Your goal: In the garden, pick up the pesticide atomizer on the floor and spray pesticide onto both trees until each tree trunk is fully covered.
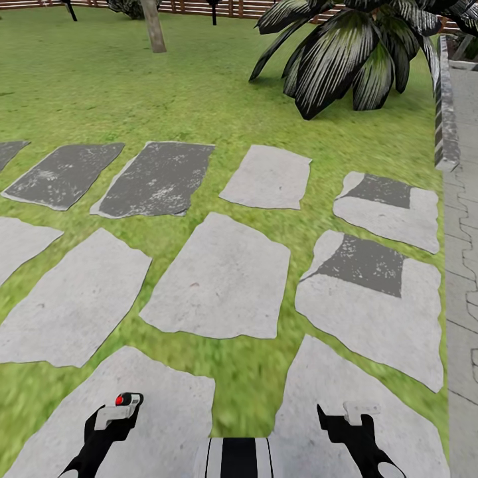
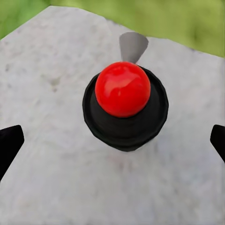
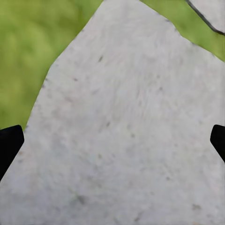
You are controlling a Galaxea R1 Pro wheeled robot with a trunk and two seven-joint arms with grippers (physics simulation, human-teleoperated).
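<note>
From the head camera, both arms hang low over the flat grey paving stones [image 1: 222, 279] set in the grass [image 1: 199, 86]. The left gripper [image 1: 117, 413] points down and forward, with the atomizer [image 1: 126, 399], showing a red knob on a pale body, right at its tip; whether the fingers close on it cannot be told here. The right gripper [image 1: 352, 415] points the same way, with bare stone beneath it. Far ahead of the left gripper stands a smooth pale tree trunk [image 1: 154, 26] before a slatted wooden fence [image 1: 199, 8]; ahead of the right one spreads a dark, glossy-leaved palm [image 1: 352, 53], with a stone kerb [image 1: 446, 99] beside it.

The left wrist camera looks straight down on the atomizer [image 2: 124, 105]: a shiny red ball on a round black collar, centred between the black fingertips [image 2: 9, 145], which stand wide apart and clear of it.

The right wrist camera shows rough speckled stone [image 3: 126, 136], with its fingertips [image 3: 9, 145] equally spread and nothing between them.
</note>
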